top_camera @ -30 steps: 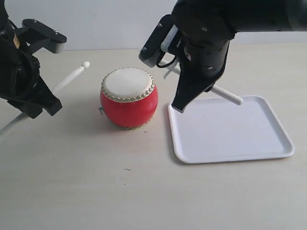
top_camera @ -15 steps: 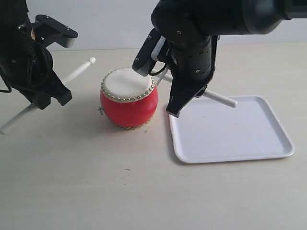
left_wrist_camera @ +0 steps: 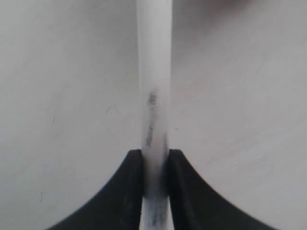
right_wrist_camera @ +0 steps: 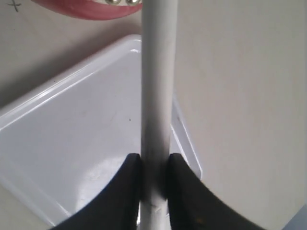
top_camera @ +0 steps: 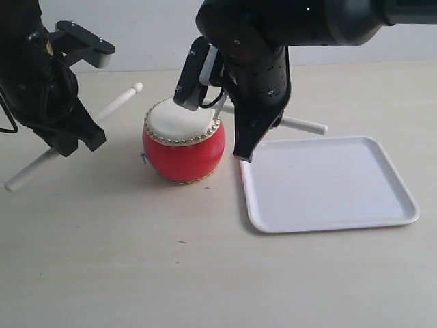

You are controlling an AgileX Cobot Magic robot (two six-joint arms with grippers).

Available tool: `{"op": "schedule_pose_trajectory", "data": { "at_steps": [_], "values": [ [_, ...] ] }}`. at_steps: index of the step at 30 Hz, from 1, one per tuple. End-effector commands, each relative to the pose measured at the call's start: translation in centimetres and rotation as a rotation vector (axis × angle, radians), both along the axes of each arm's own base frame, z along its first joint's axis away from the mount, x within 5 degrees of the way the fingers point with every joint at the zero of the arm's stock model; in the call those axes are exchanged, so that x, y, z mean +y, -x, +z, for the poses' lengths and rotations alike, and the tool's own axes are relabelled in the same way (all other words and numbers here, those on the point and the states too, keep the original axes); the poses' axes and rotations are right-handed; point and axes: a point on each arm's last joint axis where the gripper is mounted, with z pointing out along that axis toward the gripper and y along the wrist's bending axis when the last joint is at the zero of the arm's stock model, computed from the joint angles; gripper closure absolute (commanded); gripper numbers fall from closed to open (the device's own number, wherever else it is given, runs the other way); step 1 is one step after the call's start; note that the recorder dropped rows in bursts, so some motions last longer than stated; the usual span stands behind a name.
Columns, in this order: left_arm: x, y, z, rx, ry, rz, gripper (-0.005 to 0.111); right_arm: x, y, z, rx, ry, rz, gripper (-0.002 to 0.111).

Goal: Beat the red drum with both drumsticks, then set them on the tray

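- drum: one small barrel-shaped red drum (top_camera: 183, 140), with cream skin and gold studs, stands on the pale table (top_camera: 205, 273), just left of the one flat white square plastic tray (top_camera: 328, 184).
- two slim cream-white wooden sticks: the left drumstick (top_camera: 117, 101) slants left of the drum, tip raised and apart from it; the right drumstick (top_camera: 305, 125) juts from behind the right arm near the tray's far side.
- two black grippers: the left gripper (left_wrist_camera: 156, 158) pinches the left drumstick, the right gripper (right_wrist_camera: 155, 160) pinches the right drumstick.
- only the wrist views show those grips; in the exterior view the arm hides the right drumstick's tip.
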Motion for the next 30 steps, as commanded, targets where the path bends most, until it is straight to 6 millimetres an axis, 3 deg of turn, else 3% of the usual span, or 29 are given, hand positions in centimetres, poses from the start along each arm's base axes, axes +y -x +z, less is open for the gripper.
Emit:
{"op": "schedule_pose_trajectory", "data": {
  "at_steps": [1,30],
  "values": [
    [-0.9,0.0,-0.8,0.032,-0.018,-0.077,0.107,-0.1,-0.1,0.6,-0.03,0.077,0.029,0.108],
    [-2.8,-0.3,-0.7,-0.062,-0.099,-0.19,0.107,-0.3,0.0,0.7,-0.042,0.076,-0.015,0.108]
  ]
}}
